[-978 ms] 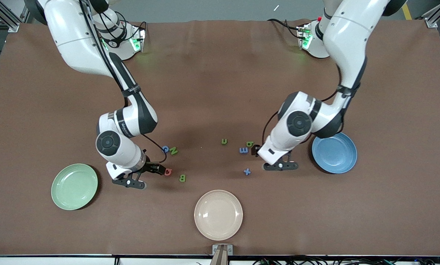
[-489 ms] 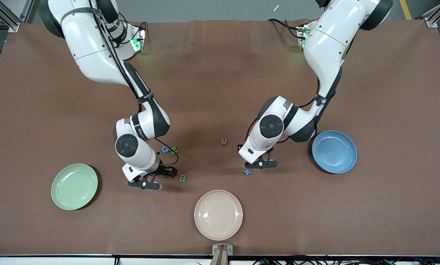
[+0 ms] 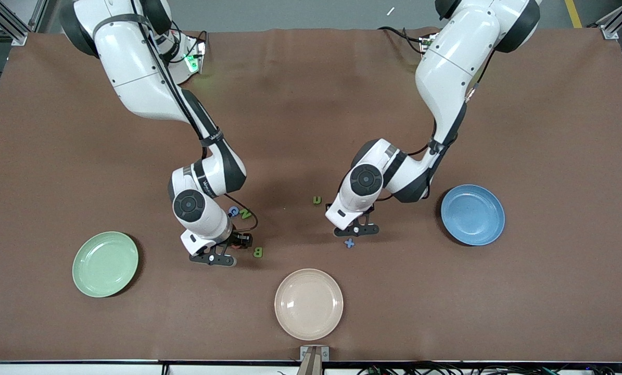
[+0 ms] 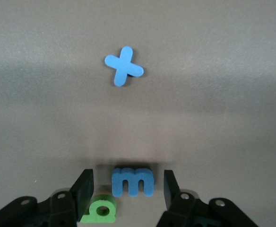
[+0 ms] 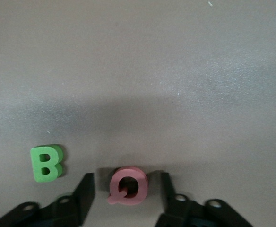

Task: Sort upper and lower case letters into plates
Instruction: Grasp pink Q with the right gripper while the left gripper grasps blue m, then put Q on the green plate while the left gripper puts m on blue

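In the right wrist view, my right gripper (image 5: pixel 127 191) is open, its fingers on either side of a pink Q (image 5: pixel 127 186) lying on the table, with gaps on both sides. A green B (image 5: pixel 47 163) lies beside it. In the left wrist view, my left gripper (image 4: pixel 127 189) is open around a blue m (image 4: pixel 132 181). A green b (image 4: pixel 99 209) lies close against one finger, and a blue x (image 4: pixel 124 72) lies apart. The front view shows a blue G (image 3: pixel 233 211), green N (image 3: pixel 245 213), green B (image 3: pixel 258 252), green u (image 3: pixel 317 199) and blue x (image 3: pixel 349 242). The Q, m and b are hidden under the arms there.
The pale green plate (image 3: pixel 105 264) sits at the right arm's end and the blue plate (image 3: pixel 472 214) at the left arm's end, both empty. A cream plate (image 3: pixel 308 303) lies nearest the front camera, also empty. The brown table (image 3: pixel 311 104) is bare near the bases.
Both arms have swung toward the table's middle. The right gripper now covers the pink Q. The left gripper has moved from beside the blue plate to over the m and b.
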`<state>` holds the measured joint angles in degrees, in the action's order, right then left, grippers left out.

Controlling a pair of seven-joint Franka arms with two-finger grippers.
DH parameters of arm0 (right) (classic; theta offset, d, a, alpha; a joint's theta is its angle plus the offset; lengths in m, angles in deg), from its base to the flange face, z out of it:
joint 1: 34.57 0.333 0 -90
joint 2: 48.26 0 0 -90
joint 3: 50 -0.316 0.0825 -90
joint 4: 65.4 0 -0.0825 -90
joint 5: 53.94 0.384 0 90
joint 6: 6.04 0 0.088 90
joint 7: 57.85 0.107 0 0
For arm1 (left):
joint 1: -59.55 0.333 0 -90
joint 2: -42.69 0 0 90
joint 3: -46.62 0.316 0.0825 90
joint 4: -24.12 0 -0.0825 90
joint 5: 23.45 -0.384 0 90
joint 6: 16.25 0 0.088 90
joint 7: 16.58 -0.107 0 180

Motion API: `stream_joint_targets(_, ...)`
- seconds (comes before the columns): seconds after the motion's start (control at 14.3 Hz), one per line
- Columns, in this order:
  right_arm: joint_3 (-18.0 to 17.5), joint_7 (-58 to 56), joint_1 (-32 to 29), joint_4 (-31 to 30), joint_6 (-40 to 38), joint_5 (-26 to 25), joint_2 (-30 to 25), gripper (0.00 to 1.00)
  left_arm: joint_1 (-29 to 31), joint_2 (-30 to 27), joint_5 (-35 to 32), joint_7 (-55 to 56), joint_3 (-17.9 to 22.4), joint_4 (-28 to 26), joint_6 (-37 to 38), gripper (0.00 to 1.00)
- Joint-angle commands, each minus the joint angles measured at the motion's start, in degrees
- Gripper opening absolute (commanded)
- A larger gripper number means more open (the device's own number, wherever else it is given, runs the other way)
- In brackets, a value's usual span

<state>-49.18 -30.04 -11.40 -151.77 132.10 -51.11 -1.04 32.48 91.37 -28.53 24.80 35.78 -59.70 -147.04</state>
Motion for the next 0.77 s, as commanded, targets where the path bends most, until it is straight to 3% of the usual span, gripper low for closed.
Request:
stream_joint_targets(0.0,0.7,0.7,0.7,0.1,-0.3,-1.3,0.2,0.45,-0.7,1.2,-1.3,1.2,0.6,1.7,0.3,0.64)
stream_joint_targets(0.21,0.7,0.8,0.6,-0.2,-0.3,-1.3,0.2,0.23,-1.5,1.4,-1.3,3.6,0.6,1.6,0.3,0.56)
stream_joint_targets(0.35,0.7,0.7,0.3,-0.2,-0.4,-1.3,0.2,0.14,-1.6,1.4,-1.3,3.7,0.6,1.6,0.3,0.4)
stream_joint_targets(0.49,0.9,0.2,-0.4,0.2,-1.5,-1.3,-0.8,0.04,-1.6,1.4,-1.5,3.6,0.6,1.4,0.3,0.18)
stream_joint_targets(0.56,2.1,-0.3,-1.2,0.7,-2.9,-1.4,-1.5,0.03,-1.6,1.3,-2.7,3.4,0.6,1.4,0.3,0.02)
stream_joint_targets(0.7,4.7,-4.4,-2.0,3.0,-6.5,-2.3,-2.0,0.03,0.4,0.2,-7.6,3.1,0.6,1.3,1.5,0.0)
